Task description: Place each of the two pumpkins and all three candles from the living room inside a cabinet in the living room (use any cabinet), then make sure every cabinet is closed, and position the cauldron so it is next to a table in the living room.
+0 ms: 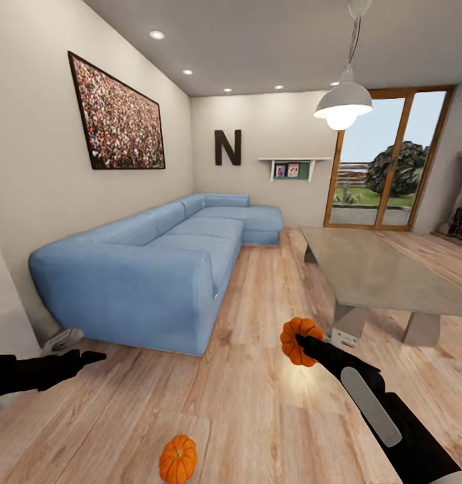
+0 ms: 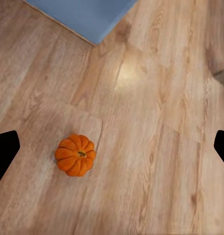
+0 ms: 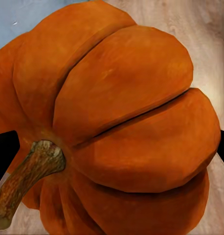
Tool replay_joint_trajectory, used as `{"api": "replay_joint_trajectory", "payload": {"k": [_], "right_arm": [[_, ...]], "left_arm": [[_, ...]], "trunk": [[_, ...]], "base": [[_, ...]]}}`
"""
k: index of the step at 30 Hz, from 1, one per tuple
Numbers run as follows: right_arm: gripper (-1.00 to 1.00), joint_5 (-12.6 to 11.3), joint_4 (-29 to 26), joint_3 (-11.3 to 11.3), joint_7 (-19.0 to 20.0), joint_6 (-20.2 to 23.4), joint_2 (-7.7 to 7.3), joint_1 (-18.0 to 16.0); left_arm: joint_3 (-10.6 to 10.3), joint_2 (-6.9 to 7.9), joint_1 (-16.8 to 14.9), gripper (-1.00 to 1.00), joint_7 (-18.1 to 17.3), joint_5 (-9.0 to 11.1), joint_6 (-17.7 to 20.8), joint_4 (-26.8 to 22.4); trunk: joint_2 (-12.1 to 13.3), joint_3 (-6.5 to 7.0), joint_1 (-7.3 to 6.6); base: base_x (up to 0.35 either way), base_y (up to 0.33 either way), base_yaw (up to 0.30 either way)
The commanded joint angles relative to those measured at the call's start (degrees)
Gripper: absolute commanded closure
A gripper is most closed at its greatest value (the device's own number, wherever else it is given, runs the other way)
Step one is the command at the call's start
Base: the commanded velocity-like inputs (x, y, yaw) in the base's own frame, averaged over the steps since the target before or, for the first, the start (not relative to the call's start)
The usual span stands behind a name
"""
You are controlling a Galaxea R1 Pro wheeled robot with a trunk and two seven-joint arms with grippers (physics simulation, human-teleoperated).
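— Pumpkins first: where are the two of them?

— One pumpkin (image 1: 300, 341) is up off the floor, clamped in the right pincer (image 1: 303, 344); in the right wrist view it crowds the lens, stem (image 3: 29, 176) and ribs (image 3: 126, 117) close up, a dark fingertip (image 3: 4, 152) at either side. The second pumpkin (image 1: 178, 459) sits on the wood floor (image 1: 257, 403), near the front corner of the blue sofa (image 1: 157, 262).

— And the left pincer (image 1: 89, 357)?

— Held low and off to the side with nothing in it. Its wrist view shows its two tips set wide apart, with the floor pumpkin (image 2: 75, 154) lying between them, well beyond them.

— What could go wrong from here?

— My guess: the grip is on a round, ribbed body (not much flat to pinch), so a sharp swing or a turn of the base could roll it out. The grey table (image 1: 372, 275) stands close beside that arm, too; a wide sweep might clip its edge. No cabinet or candles are visible, so there is travel ahead.
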Motion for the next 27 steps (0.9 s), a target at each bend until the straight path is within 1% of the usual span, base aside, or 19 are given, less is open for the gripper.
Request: {"api": "replay_joint_trajectory", "payload": {"k": [1, 4, 8, 9, 11, 12, 13, 14, 15, 16, 17, 18, 21, 22, 23, 24, 25, 27], "right_arm": [[1.0, -0.6, -0.1, 0.2, -0.6, 0.0, -0.06, -0.1], [1.0, -0.6, -0.1, 0.2, -0.7, -0.1, -0.06, -0.1], [1.0, -0.5, -0.2, 0.3, -0.8, -0.1, -0.06, -0.1], [1.0, -0.5, -0.2, 0.3, -0.8, -0.1, -0.06, -0.1], [1.0, -0.6, -0.2, 0.2, -0.8, 0.0, -0.06, -0.1], [1.0, -0.6, -0.2, 0.2, -0.7, 0.0, -0.06, -0.1], [1.0, -0.6, -0.2, 0.1, -0.7, 0.0, -0.06, -0.1], [1.0, -0.6, -0.2, 0.1, -0.7, 0.0, -0.06, -0.1], [1.0, -0.6, -0.2, 0.1, -0.7, -0.1, -0.06, -0.1], [1.0, -0.6, -0.2, 0.1, -0.7, -0.1, -0.06, -0.1], [1.0, -0.6, -0.2, 0.1, -0.7, 0.0, -0.06, -0.1], [1.0, -0.6, -0.2, 0.2, -0.7, 0.0, -0.06, -0.1], [1.0, -0.7, -0.2, 0.2, -0.7, 0.1, -0.06, -0.1], [1.0, -0.7, -0.2, 0.2, -0.7, 0.1, -0.06, -0.1], [1.0, -0.7, -0.2, 0.2, -0.7, 0.1, -0.06, -0.1], [1.0, -0.7, -0.2, 0.2, -0.7, 0.1, -0.06, -0.1], [1.0, -0.7, -0.2, 0.2, -0.7, 0.1, -0.06, -0.1], [1.0, -0.7, -0.3, 0.2, -0.7, 0.1, -0.06, -0.1]], "left_arm": [[0.0, 0.04, 0.0, -1.0, 0.6, 0.6, 0.0, 0.0], [-0.2, -0.01, -0.1, -1.0, 0.7, 0.4, -0.1, 0.2], [-0.4, -0.04, -0.3, -1.0, 0.7, 0.1, -0.3, 2.0], [-0.4, -0.02, -0.3, -1.0, 0.7, 0.0, -0.3, 2.7], [-0.5, -0.05, -0.4, -1.0, 0.8, -0.7, -0.4, 6.5], [-0.5, -0.14, -0.4, -1.0, 0.7, -2.1, -0.5, 8.4], [-0.5, -0.42, -0.4, -1.0, 0.6, -3.5, -0.8, 9.1], [-0.6, -1.01, -0.4, -1.0, 0.5, -5.1, -1.3, 9.5], [-0.5, -1.88, -0.4, -1.0, 0.3, -7.6, -1.8, 9.6], [-0.5, -2.04, -0.4, -1.0, 0.3, -8.4, -1.9, 9.5], [-0.4, -2.25, -0.4, -1.0, 0.3, -9.7, -2.0, 9.1], [-0.3, -2.43, -0.4, -1.0, 0.4, -12.0, -2.3, 8.8], [0.0, -2.65, -0.4, -1.0, 0.6, -16.6, -2.4, 8.8], [0.2, -2.88, -0.4, -1.0, 0.5, -18.0, -2.5, 8.8], [0.3, -3.2, -0.4, -1.0, 0.5, -19.0, -2.5, 8.7], [0.3, -3.79, -0.4, -1.0, 0.4, -19.6, -2.7, 8.7], [0.2, -4.83, -0.4, -1.0, 0.4, -20.1, -3.2, 8.7], [0.0, -7.49, -0.4, -1.0, 0.3, -21.5, -4.4, 8.8]], "trunk": [[0.0, -0.01, 0.0], [0.0, 0.15, 0.0], [0.0, 0.23, 0.0], [0.0, 0.23, 0.0], [0.0, 0.24, 0.0], [0.0, 0.24, 0.0], [0.0, 0.24, 0.0], [0.0, 0.24, 0.0], [0.0, 0.24, 0.0], [0.0, 0.24, 0.0], [0.0, 0.24, 0.0], [-0.4, 0.06, 0.22], [-1.6, -0.48, 0.88], [-2.0, -0.66, 1.1], [-2.4, -0.84, 1.32], [-2.8, -1.02, 1.54], [-3.2, -1.2, 1.76], [-4.0, -1.55, 2.2]], "base": [[0.062, 0.033, -0.25], [0.027, 0.014, -0.234], [0.007, 0.004, -0.086], [0.002, 0.001, -0.027], [0.001, 0.0, -0.011], [0.0, 0.0, -0.005], [0.0, 0.0, -0.003], [0.0, 0.0, -0.002], [0.0, 0.0, 0.0], [0.0, 0.0, 0.0], [0.0, 0.0, 0.0], [0.0, 0.0, 0.0], [0.0, 0.0, 0.0], [0.0, 0.0, 0.0], [0.0, 0.0, 0.0], [0.0, 0.0, 0.0], [0.0, 0.0, 0.0], [0.0, 0.0, 0.0]]}}
